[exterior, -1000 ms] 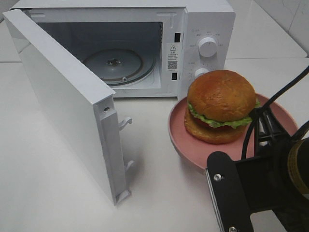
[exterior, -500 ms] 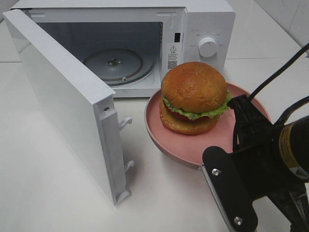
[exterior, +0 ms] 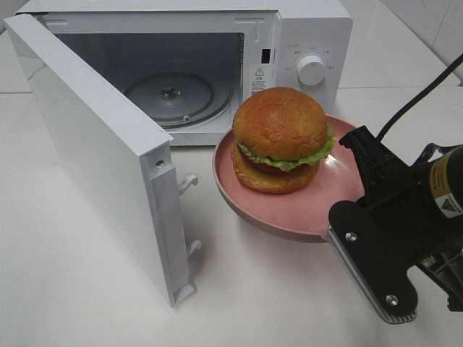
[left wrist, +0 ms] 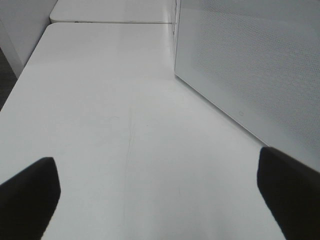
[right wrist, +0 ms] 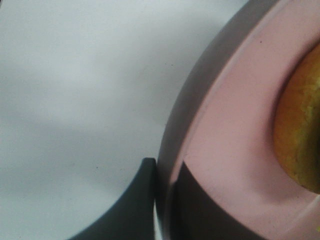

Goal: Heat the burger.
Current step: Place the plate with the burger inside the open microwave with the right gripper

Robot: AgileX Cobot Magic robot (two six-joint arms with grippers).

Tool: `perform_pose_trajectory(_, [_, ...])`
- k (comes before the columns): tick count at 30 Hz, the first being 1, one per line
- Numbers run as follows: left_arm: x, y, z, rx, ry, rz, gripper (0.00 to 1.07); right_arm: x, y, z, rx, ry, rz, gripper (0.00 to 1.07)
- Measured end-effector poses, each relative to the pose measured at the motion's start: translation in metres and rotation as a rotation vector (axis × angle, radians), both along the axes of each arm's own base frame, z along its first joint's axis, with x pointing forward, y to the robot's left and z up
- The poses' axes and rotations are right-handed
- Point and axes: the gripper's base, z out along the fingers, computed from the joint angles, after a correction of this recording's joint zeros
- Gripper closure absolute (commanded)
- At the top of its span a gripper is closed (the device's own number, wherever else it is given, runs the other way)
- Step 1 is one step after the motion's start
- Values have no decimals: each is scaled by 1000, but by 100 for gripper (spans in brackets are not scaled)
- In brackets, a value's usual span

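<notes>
While the right gripper (exterior: 359, 144) pinches the rim of the flat salmon-pink round plate (exterior: 278, 220), one finger on each side of the edge, the round burger with a domed golden-brown bun (exterior: 281, 134) sits mid-plate, just in front of the open white microwave (exterior: 307, 36). Gripping the rim, not the food, likely keeps the soft stack intact. The plate looks lifted clear of the white table (exterior: 72, 289), going by the shadow under it in the right wrist view. Plate: smooth, glossy, shallow raised lip. Bun: matte, slightly pitted crust, with frilly green lettuce and a red layer between the halves. The white door (exterior: 94, 144) is swung wide, and the round glass turntable (exterior: 170, 94) is bare, ready to take the plate. The left gripper (left wrist: 160, 195) is spread wide, holding nothing, over the table beside the door, out of the way.
</notes>
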Motion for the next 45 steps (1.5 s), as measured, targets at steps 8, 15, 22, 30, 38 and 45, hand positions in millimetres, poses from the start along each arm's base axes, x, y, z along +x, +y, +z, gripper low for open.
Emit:
perform_pose_trajectory(8, [0, 0, 0, 0, 0, 0, 7, 7, -14, -2, -51, 41, 119, 107])
perform_pose_trajectory(15, [0, 0, 0, 0, 0, 0, 7, 12, -13, -5, 1, 54, 155, 107])
perform_pose_trajectory(22, [0, 0, 0, 0, 0, 0, 7, 21, -5, -16, -9, 103, 184, 107])
perform_pose_trajectory(30, [0, 0, 0, 0, 0, 0, 7, 41, 10, -10, 37, 47, 178, 107])
perform_pose_trajectory(38, [0, 0, 0, 0, 0, 0, 7, 52, 28, -17, 26, 68, 211, 107])
perform_pose_trajectory(45, [0, 0, 0, 0, 0, 0, 7, 67, 44, -21, 23, 73, 228, 107])
